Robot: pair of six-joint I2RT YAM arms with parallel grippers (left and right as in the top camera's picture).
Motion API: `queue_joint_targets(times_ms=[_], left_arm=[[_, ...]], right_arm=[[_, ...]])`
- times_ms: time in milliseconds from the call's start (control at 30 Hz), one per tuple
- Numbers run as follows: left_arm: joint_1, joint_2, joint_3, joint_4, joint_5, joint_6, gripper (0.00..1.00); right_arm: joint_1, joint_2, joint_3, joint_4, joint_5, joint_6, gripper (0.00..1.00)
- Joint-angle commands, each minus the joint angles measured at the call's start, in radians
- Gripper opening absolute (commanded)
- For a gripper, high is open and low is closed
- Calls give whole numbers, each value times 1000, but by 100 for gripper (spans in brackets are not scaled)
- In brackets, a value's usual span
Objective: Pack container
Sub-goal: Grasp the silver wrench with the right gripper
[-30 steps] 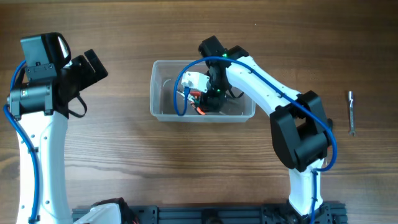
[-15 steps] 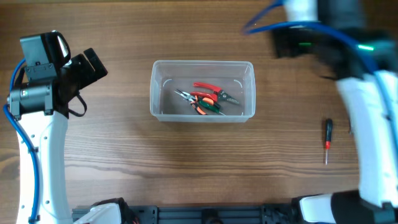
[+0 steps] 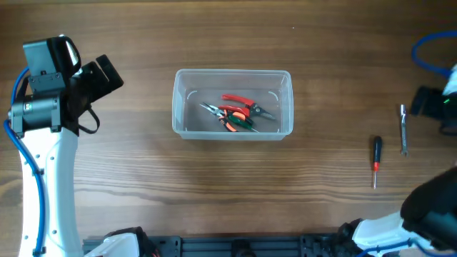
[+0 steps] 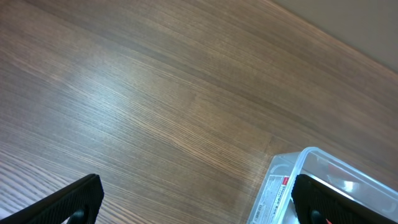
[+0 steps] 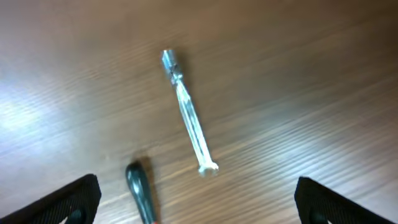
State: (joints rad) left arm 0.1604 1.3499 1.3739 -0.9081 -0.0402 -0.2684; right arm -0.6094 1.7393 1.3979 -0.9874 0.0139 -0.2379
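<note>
The clear plastic container (image 3: pixel 233 104) sits mid-table with several red, orange and green pliers (image 3: pixel 238 114) inside. Its corner shows in the left wrist view (image 4: pixel 323 183). A black-and-red screwdriver (image 3: pixel 375 160) and a silver wrench (image 3: pixel 403 129) lie on the table at the right. My right gripper (image 5: pixel 196 202) is open and empty above them; the wrench (image 5: pixel 188 112) and the screwdriver's handle (image 5: pixel 140 191) lie below it. My left gripper (image 4: pixel 193 199) is open and empty, held left of the container.
The left arm (image 3: pixel 43 107) stands at the table's left edge. The right arm (image 3: pixel 435 103) is at the far right edge. Bare wood surrounds the container.
My right arm left the container, swung up and away, and now hovers at the far right over the wrench and screwdriver. The pliers stay in the container. The left arm has not moved.
</note>
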Motion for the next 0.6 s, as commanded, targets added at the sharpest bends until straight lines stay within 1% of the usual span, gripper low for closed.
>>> queue_joint_targets(times_ms=[0,133,267,300,533,567], left_arm=[[7,-7,8,6,-6,2,100],[7,-7,8,6,-6,2,100],[7,-7,8,5,-6,2,100],[7,-7,8,5,-6,2,100],[7,-7,8,5,-6,2,100],[7,-7,8,5,-6,2,100]], right_arm=[[3,72,-98,78,-55,-51,100],[3,162,-117,146,-76,-76,100],[3,210,-117,209,-75,-78,100],[3,226,-117,249,-75,-104,100],[3,278,-117,270,-14,-110,99],[3,286,-117,270,-14,-110,97]])
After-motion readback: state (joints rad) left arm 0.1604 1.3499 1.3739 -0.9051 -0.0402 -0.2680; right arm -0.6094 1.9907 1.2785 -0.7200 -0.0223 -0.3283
